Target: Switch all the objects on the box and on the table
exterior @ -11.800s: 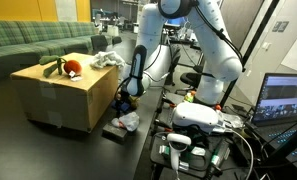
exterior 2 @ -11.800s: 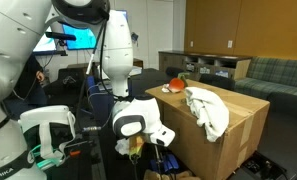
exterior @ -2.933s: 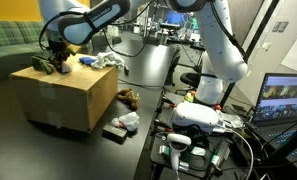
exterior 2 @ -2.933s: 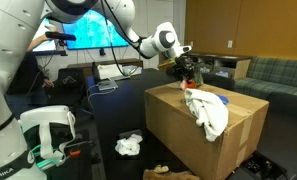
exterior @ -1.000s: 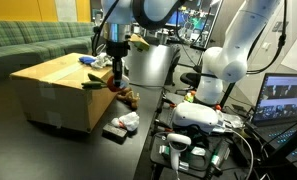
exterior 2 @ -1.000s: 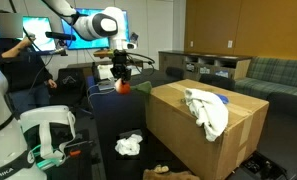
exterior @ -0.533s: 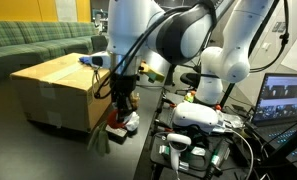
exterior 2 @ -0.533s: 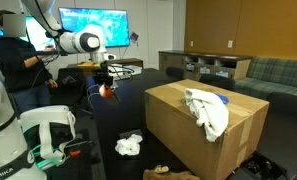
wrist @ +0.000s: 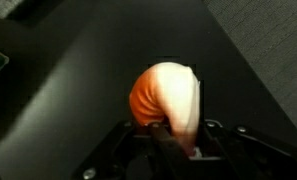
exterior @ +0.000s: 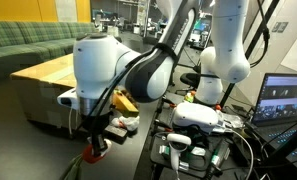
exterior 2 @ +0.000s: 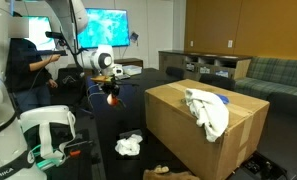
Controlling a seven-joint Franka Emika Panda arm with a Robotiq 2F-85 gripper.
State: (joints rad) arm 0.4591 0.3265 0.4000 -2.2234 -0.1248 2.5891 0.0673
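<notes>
While the gripper is clenching the red-and-green plush above the dark table — well apart from the box — you are best off lowering it straight down, slowly, and letting go only when the plush is touching the surface.

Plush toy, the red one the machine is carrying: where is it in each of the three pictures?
In an exterior view: the plush toy hangs low, left of centre, under the bulky white arm.
In an exterior view: it sits mid-height, left of centre, away from the box.
Wrist view: it fills the centre, held by the gripper.
Shared landmark: the cardboard box, in both exterior views only.
</notes>
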